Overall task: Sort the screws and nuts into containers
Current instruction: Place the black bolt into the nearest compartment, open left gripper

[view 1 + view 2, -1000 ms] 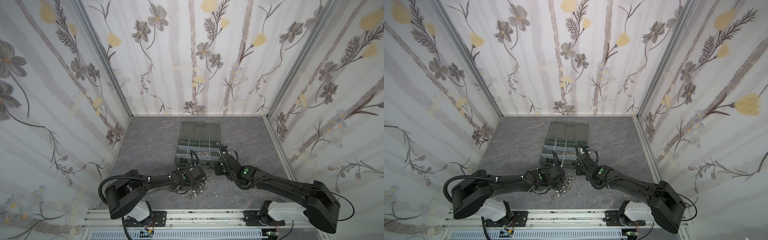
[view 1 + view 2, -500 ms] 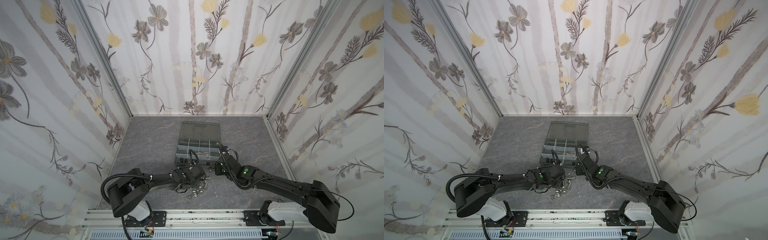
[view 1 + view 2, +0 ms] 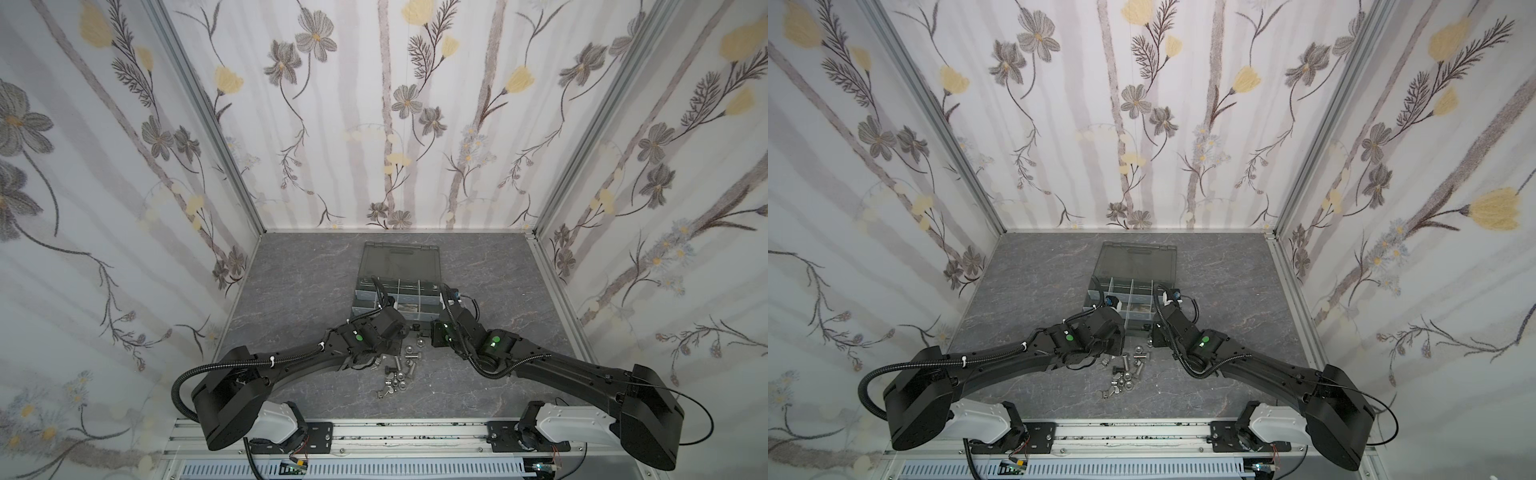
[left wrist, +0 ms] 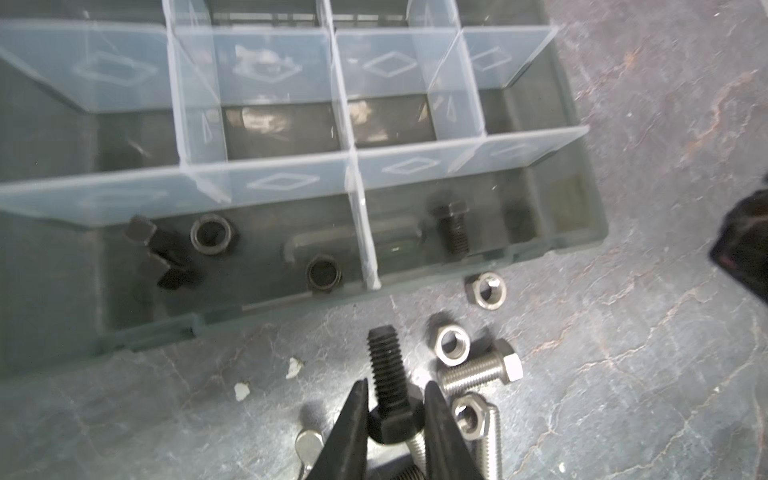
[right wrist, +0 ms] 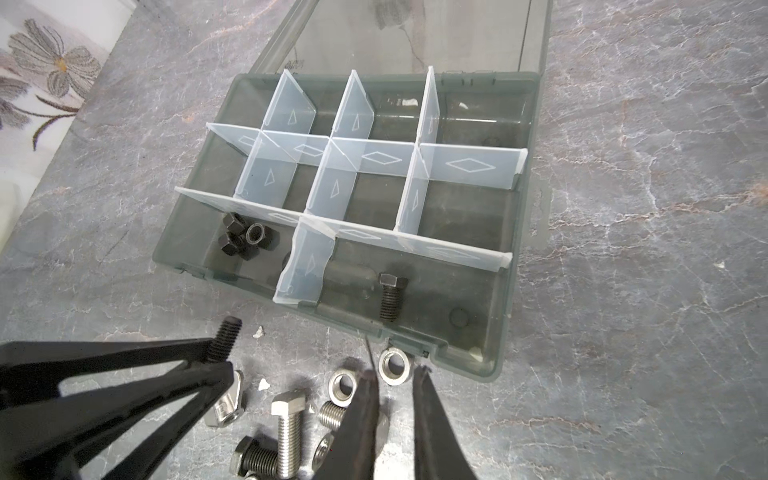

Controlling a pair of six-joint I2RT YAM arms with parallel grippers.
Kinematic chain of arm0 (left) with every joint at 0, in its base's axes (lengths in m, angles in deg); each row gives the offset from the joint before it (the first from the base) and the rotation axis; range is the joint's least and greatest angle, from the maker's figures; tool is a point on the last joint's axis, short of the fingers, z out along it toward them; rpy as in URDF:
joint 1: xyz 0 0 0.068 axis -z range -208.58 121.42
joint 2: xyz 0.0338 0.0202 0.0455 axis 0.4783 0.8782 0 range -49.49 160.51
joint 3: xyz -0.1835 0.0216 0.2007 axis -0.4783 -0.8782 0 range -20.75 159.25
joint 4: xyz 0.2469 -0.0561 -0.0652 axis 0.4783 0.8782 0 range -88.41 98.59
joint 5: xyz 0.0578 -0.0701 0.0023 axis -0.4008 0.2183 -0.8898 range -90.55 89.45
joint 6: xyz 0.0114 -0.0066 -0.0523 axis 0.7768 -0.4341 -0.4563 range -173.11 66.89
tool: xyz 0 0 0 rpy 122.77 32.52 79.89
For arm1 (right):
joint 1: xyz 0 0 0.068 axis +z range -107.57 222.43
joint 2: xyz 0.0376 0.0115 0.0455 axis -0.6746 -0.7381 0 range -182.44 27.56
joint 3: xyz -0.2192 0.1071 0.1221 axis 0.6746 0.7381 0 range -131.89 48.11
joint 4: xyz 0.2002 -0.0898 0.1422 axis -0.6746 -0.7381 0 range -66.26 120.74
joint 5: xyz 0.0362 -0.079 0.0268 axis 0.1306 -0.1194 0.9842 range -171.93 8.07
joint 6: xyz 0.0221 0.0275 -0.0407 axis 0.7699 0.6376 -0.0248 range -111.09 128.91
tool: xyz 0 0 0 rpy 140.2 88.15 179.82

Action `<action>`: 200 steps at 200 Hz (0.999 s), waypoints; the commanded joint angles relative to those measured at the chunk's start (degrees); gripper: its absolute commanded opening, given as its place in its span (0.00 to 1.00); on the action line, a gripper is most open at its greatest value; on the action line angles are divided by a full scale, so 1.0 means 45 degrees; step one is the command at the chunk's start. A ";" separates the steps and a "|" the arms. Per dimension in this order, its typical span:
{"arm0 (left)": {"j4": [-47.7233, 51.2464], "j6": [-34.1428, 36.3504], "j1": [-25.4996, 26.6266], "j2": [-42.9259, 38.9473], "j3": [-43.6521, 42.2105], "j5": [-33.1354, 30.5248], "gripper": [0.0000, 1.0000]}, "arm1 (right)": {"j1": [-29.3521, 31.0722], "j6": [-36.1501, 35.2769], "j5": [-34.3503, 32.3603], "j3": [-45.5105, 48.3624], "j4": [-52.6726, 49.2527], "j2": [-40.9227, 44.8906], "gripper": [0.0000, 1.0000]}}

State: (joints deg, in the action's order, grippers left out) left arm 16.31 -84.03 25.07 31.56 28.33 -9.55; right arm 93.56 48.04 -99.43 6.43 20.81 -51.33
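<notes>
Top views: organiser case open, lid flat behind; loose screws and nuts piled just before it, between both arms
Left wrist: left gripper clamped on black screw by head, shaft pointing toward case; black nuts in near compartment
Right wrist: right gripper, jaws narrowly apart, nothing held; silver nut seen just past tips, beside case front wall; second black screw in neighbouring compartment

Blk screw, silver nuts, grey marbled tabletop
</notes>
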 commanded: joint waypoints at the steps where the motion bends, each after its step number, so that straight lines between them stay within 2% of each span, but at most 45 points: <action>1: -0.0073 0.1038 -0.0288 0.0596 0.0904 -0.0026 0.23 | -0.0130 0.0125 -0.0757 -0.0130 -0.0041 0.0250 0.19; 92: -0.0088 0.1808 -0.0848 0.3762 0.3305 0.0873 0.23 | -0.0498 0.0691 -0.1356 0.0742 -0.0258 0.1509 0.19; 154: -0.0107 0.1404 -0.0857 0.4195 0.3393 0.0902 0.36 | -0.0521 0.0811 -0.1287 0.0979 -0.0286 0.1672 0.19; 200: -0.0107 0.1227 -0.0848 0.3872 0.3274 0.0635 0.37 | -0.0506 0.0785 -0.1204 0.1057 -0.0259 0.1682 0.19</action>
State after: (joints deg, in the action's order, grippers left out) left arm 16.35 -77.38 21.25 50.05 43.15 -5.33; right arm 91.22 50.86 -104.35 11.09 18.29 -43.99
